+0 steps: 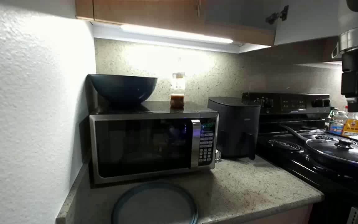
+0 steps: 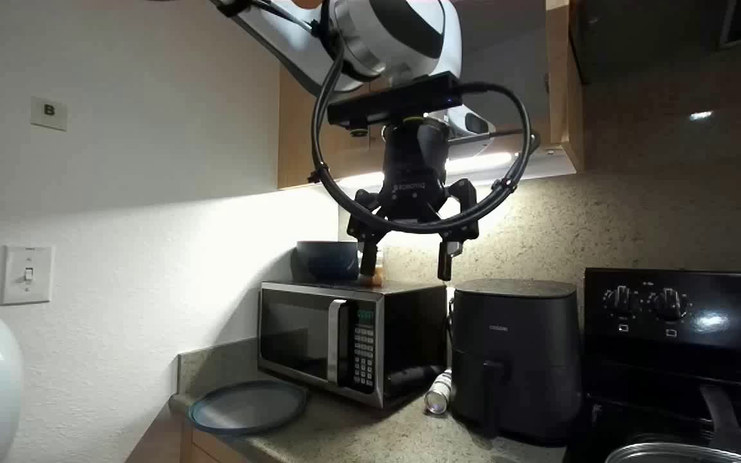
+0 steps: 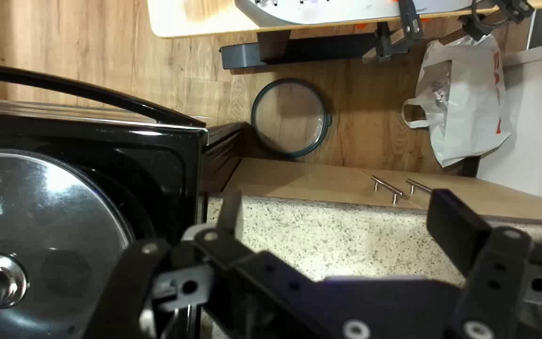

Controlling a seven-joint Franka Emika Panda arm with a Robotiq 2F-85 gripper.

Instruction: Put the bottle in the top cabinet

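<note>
My gripper (image 2: 407,269) hangs with jaws spread wide and empty as the bottle (image 1: 177,90) stands upright, long axis vertical, neck pointing up, below the top cabinet (image 1: 144,13) and atop the microwave (image 1: 141,146) in the back corner of the counter (image 1: 244,186), beside the dark bowl (image 1: 123,88).
</note>
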